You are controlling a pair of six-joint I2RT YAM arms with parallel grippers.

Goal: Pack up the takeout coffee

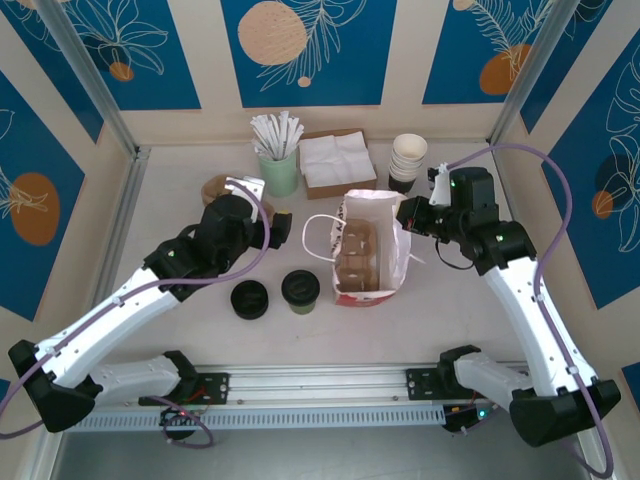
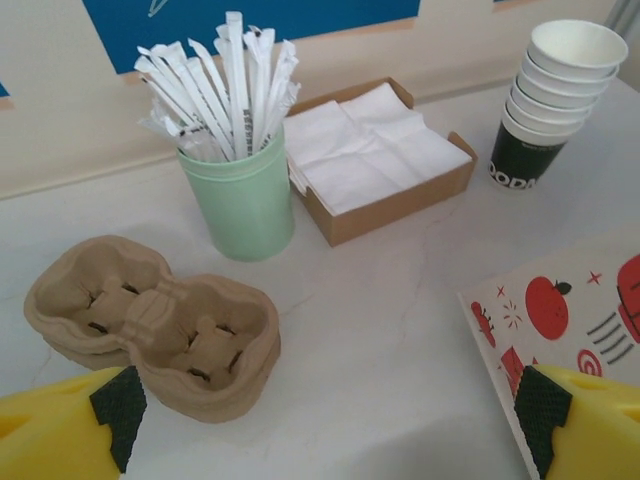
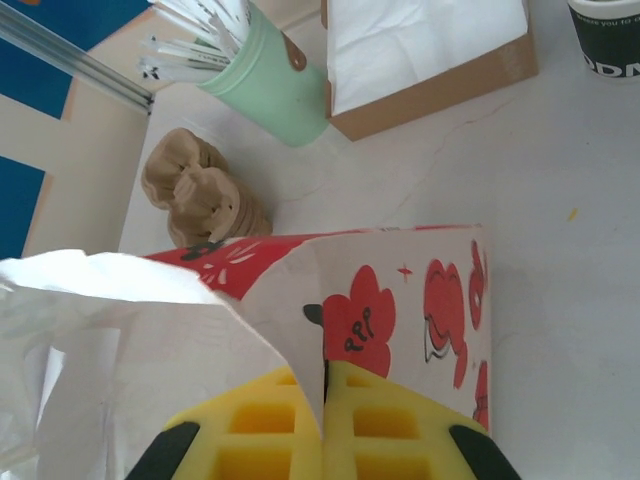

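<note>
Mock café counter [image 1: 165, 195], cup stack [image 1: 408, 160], straws [image 1: 277, 133], napkins [image 1: 335, 158]

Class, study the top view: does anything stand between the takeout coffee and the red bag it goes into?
Nothing visible does. The takeout coffee stands just left of the red bag, with only a strip of bare table between them. The right pincer grips the bag's rim.

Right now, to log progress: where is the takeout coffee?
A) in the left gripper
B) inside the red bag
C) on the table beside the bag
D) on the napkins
C: the takeout coffee stands on the table beside the red bag, lid on, ungripped.
</note>
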